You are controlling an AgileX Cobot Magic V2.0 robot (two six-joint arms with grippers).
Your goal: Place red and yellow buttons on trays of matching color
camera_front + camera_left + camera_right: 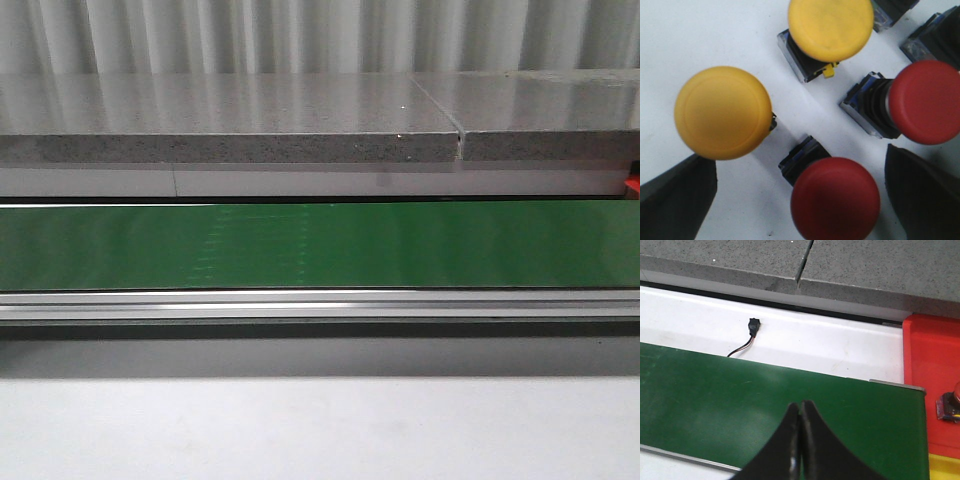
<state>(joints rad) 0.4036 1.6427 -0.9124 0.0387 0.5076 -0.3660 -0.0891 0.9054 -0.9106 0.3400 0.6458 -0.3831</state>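
Note:
In the left wrist view, several buttons stand on a white surface. My left gripper (799, 172) is open and straddles one red button (835, 197); its dark fingers (677, 200) flank it without touching. A second red button (925, 102) lies tipped beside it, with two yellow buttons (722, 112) (830, 27) farther off. My right gripper (801, 407) is shut and empty above the green belt (740, 400). Past the belt's end sits the red tray (930, 355), holding a red button (952, 402). A corner of the yellow tray (945, 469) shows beside it. Neither gripper shows in the front view.
The green conveyor belt (320, 245) spans the front view, with an aluminium rail (320, 303) along its near side and a grey stone ledge (230, 130) behind. A small black connector on a wire (753, 326) lies on the white strip beyond the belt.

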